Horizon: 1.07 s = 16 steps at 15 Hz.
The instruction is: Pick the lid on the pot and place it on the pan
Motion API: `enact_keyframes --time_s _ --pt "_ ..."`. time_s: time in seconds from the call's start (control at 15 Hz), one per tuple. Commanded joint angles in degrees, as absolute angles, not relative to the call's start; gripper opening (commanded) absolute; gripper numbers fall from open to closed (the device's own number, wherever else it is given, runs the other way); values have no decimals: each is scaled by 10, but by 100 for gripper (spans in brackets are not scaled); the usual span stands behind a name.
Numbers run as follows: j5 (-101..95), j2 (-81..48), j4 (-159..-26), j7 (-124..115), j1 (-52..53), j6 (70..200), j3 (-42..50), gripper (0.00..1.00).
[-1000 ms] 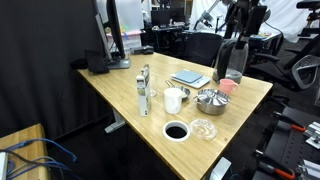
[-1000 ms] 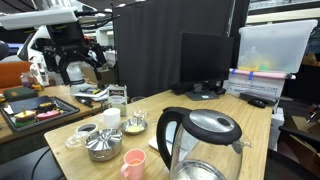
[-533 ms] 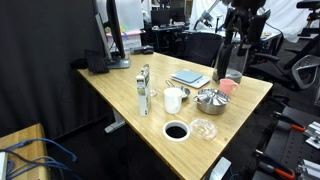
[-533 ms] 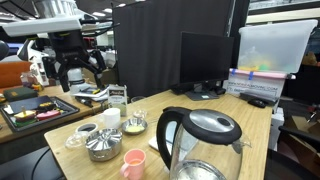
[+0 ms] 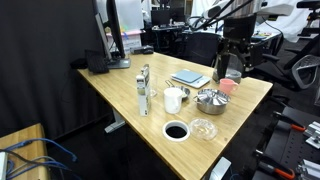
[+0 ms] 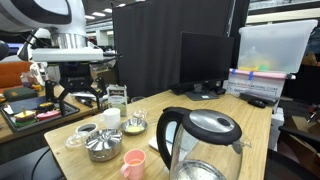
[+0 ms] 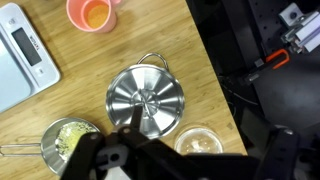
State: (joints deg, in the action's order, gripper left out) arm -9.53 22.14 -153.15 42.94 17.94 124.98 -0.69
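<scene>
The steel pot with its shiny lid [image 5: 210, 100] stands near the table's edge and shows in both exterior views [image 6: 100, 147]. In the wrist view the lid [image 7: 146, 101] lies almost straight below the camera, its knob in the middle. A small steel pan [image 7: 65, 143] with yellowish food and a long handle sits beside the pot, next to the white mug [image 6: 110, 118]; the pan also shows in an exterior view [image 6: 133, 122]. My gripper [image 7: 190, 165] hangs high above the pot, open and empty, as both exterior views show [image 5: 232, 62] [image 6: 72, 92].
A pink cup [image 5: 226, 86] and a glass kettle [image 6: 200, 135] stand by the pot. A clear glass dish [image 7: 197, 143] and a dark round cable hole [image 5: 176, 131] sit near the table's edge. A kitchen scale [image 7: 25, 60] and a white mug [image 5: 174, 99] are close by.
The gripper has come down toward the pot and turned about its wrist. Nothing on the table has moved.
</scene>
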Motion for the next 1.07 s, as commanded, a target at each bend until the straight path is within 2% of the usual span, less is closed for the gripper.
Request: enact_keyframes --time_s 0.0,0.47,1.0 --pt "-88 217 -1530 439 165 1250 -21 100" --pt "-89 207 -1531 442 169 1274 -24 100" --pt "-50 96 -1519 526 158 1338 -12 100"
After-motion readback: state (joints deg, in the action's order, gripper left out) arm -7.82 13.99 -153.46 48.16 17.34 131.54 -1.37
